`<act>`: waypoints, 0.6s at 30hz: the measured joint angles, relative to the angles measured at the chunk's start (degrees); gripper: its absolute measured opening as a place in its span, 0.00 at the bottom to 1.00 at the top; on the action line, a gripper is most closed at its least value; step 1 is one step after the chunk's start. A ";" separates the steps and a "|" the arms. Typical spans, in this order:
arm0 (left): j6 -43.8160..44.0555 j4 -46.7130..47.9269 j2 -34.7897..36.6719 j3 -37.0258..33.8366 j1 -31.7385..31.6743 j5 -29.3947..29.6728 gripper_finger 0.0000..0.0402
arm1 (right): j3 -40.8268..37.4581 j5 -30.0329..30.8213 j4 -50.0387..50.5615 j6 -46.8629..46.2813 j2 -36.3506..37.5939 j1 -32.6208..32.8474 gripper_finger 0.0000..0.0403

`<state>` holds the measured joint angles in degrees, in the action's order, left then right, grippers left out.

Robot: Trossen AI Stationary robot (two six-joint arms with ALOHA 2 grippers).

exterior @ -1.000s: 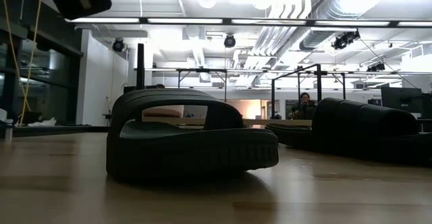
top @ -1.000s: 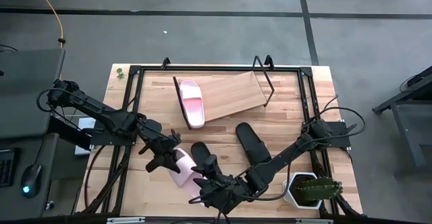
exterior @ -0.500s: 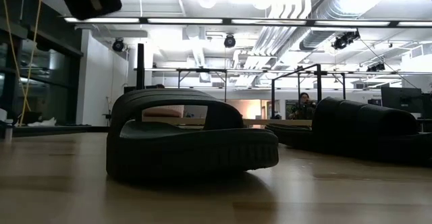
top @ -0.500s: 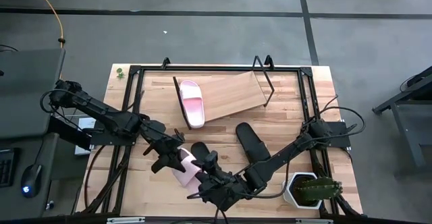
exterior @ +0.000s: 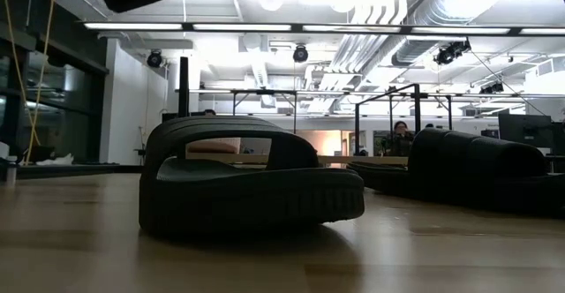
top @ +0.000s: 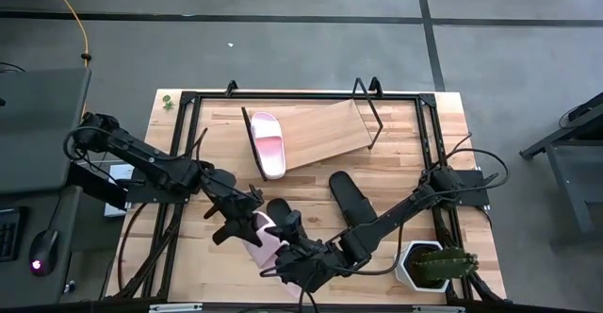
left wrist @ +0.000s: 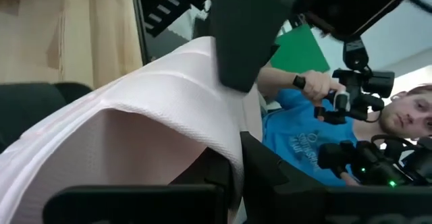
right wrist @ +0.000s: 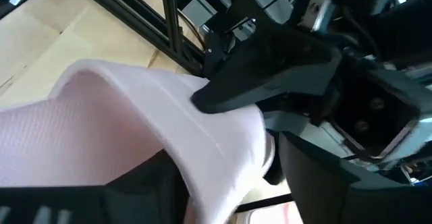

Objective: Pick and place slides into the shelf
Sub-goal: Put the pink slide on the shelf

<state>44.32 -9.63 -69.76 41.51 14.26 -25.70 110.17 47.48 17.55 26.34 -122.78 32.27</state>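
From above, the left gripper pinches the strap of a pale pink rubber slide sandal near the wooden table's front edge, with the right gripper at the same strap; whether its jaws are spread there I cannot tell. In the left wrist view, that arm's jaws press together on the pink strap. In the right wrist view, the strap lies between that arm's jaws.
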 joint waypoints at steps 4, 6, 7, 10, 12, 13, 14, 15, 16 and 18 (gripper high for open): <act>-1.38 1.05 0.01 0.79 0.00 0.03 0.03 | 0.02 -0.43 -0.01 -0.83 0.00 0.00 0.34; -1.98 1.03 0.02 0.79 0.00 0.03 0.03 | 0.02 -0.49 -0.01 -0.85 0.00 0.02 0.26; -2.19 1.04 0.02 0.79 0.00 0.03 0.03 | 0.02 -0.39 -0.03 -0.89 0.00 0.04 0.21; -2.99 1.65 0.07 0.82 0.00 0.58 0.03 | 0.02 -0.20 0.05 -1.59 0.00 0.04 0.10; -4.20 2.23 0.13 0.88 0.00 1.42 0.03 | 0.02 0.07 0.22 -1.67 0.00 0.02 0.04; -4.93 2.53 0.13 0.91 0.00 1.47 0.03 | 0.02 0.06 0.24 -1.66 0.01 0.02 0.02; -5.56 2.80 0.13 0.92 0.00 1.49 0.03 | 0.02 0.04 0.28 -1.70 0.00 0.00 0.02; -6.23 3.07 0.13 0.95 0.00 1.51 0.03 | 0.00 0.04 0.28 -1.87 0.00 -0.02 0.02; -6.93 3.30 0.13 0.97 0.00 1.56 0.03 | 0.00 0.04 0.28 -1.98 0.00 -0.04 0.03; -8.47 3.62 0.17 0.97 -0.02 1.69 0.03 | 0.00 0.34 0.30 -1.99 0.00 -0.07 0.03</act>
<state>35.85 -6.01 -69.58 42.48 14.24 -24.01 110.17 47.83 17.85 24.35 -122.78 32.21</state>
